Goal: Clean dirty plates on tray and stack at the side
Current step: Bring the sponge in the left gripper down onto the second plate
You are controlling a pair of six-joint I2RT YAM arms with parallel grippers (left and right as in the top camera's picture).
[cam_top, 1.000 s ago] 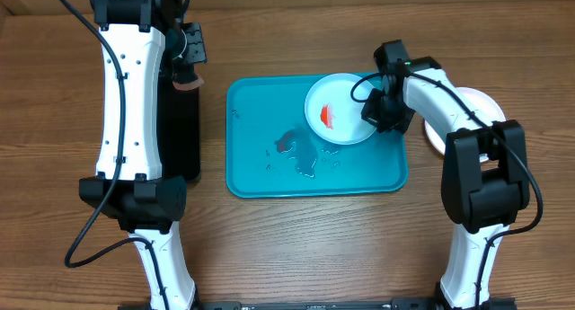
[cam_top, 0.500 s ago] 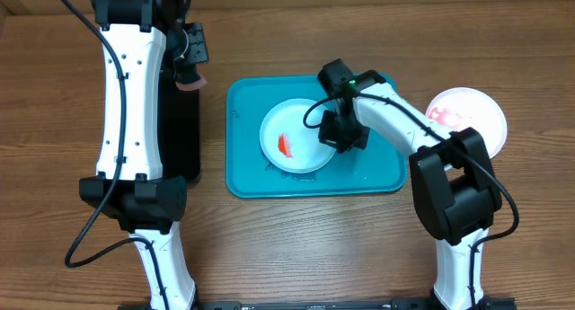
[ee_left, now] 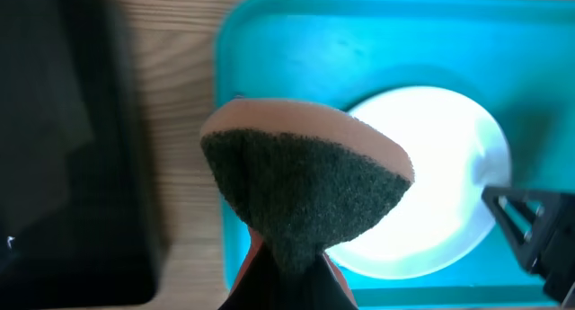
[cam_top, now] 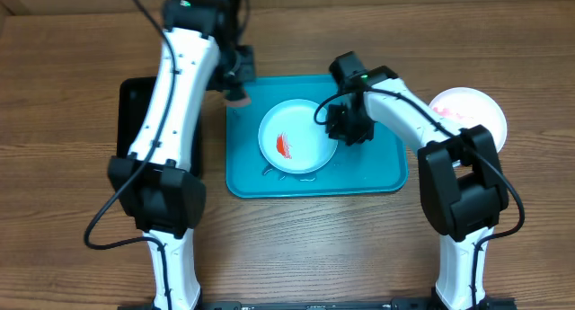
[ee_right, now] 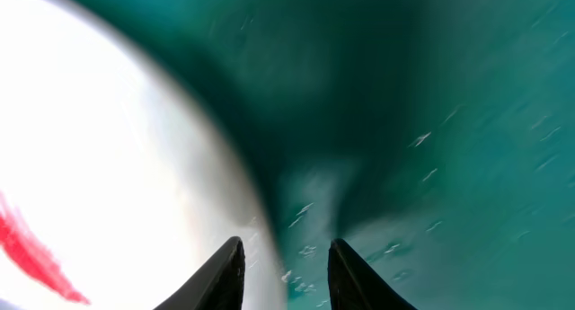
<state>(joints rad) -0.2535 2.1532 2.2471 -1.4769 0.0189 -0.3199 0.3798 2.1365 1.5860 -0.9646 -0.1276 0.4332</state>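
Observation:
A white plate (cam_top: 296, 136) with a red smear lies in the middle of the turquoise tray (cam_top: 377, 171). My right gripper (cam_top: 346, 126) is at the plate's right rim. In the right wrist view its jaws (ee_right: 286, 265) stand apart, one finger over the plate (ee_right: 108, 166) and one over the wet tray (ee_right: 449, 121). My left gripper (cam_top: 235, 87) is shut on a peach sponge with a dark green face (ee_left: 305, 184), held above the tray's upper-left corner (ee_left: 296, 40), left of the plate (ee_left: 431, 166). A second white plate with red smears (cam_top: 467, 114) sits on the table right of the tray. A third plate is not in view.
A black rectangular tray (cam_top: 135, 121) lies on the wooden table left of the turquoise tray, partly under my left arm. Water drops lie on the turquoise tray beside the plate.
My right gripper pulled the plate from the tray's upper right to its middle. My left arm swung right from over the black tray to the turquoise tray's upper-left corner, sponge in hand.

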